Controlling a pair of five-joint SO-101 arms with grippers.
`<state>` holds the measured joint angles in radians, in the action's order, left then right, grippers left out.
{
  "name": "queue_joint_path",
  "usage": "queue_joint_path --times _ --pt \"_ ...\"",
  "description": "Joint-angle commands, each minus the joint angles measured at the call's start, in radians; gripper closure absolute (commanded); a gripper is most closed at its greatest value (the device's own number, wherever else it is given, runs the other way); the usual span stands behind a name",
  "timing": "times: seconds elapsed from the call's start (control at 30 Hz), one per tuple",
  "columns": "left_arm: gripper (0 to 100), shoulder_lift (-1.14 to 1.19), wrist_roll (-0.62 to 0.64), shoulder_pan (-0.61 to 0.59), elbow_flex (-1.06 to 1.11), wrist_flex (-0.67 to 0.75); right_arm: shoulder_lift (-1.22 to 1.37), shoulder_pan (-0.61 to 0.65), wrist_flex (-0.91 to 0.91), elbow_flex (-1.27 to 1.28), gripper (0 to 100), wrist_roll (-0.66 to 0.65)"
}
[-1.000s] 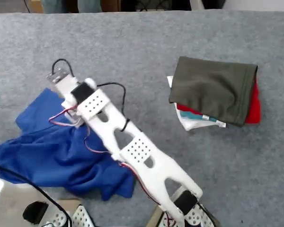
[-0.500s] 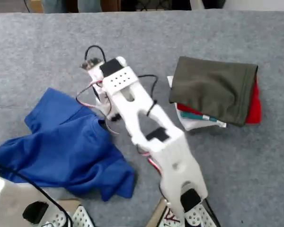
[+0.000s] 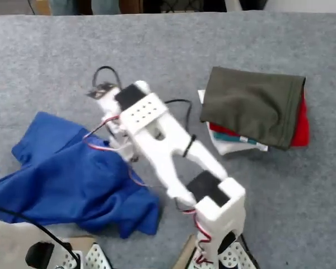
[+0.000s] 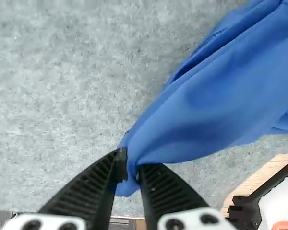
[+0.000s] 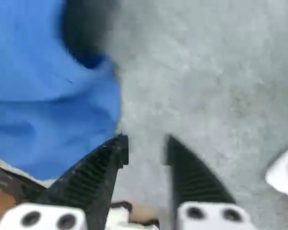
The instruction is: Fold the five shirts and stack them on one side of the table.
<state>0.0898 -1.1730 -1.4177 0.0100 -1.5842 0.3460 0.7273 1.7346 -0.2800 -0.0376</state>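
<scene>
- Jaws of the left gripper (image 4: 128,173) are clamped on a bunched edge of the blue shirt (image 4: 216,100), pinching the cloth just above the grey table (image 4: 62,72).
- In the high view the blue shirt (image 3: 73,179) lies crumpled and unfolded on the near left part of the table, close to the arm bases.
- The right gripper (image 5: 145,148) hangs with its jaws apart and nothing between them, over bare table surface just beside the shirt's edge. Its white arm (image 3: 157,140) stretches from the near edge towards the shirt's far side.
- Farther off to the right, well apart from the blue shirt, sits the stack of folded shirts (image 3: 252,103), with olive green on top and red and white beneath.
</scene>
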Motion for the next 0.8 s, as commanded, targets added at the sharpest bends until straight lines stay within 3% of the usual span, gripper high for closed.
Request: queue_joint_path --times 0.0,0.1,0.27,0.37,0.5,0.63,0.77 --pt "97 -0.012 0.011 -0.013 -0.047 -0.012 0.059 0.103 -0.008 -0.191 60.4 0.043" --pt "97 -0.011 0.063 -0.007 -0.047 -0.012 0.160 0.198 -0.005 -0.318 57.2 0.064" --pt "97 -0.011 0.087 -0.005 -0.047 -0.012 0.389 0.269 -0.009 -0.444 62.9 0.103" --pt "97 -0.011 0.083 -0.012 -0.047 -0.012 0.518 0.212 0.005 -0.507 72.7 0.097" --pt "97 -0.011 0.083 -0.012 -0.047 -0.012 0.549 0.114 0.034 -0.545 98.0 0.103" --pt "97 -0.011 0.083 -0.005 -0.039 -0.011 0.452 0.058 0.034 -0.453 98.4 0.098" --pt "97 -0.011 0.078 -0.004 -0.010 -0.006 0.278 0.038 0.034 -0.183 98.5 0.109"
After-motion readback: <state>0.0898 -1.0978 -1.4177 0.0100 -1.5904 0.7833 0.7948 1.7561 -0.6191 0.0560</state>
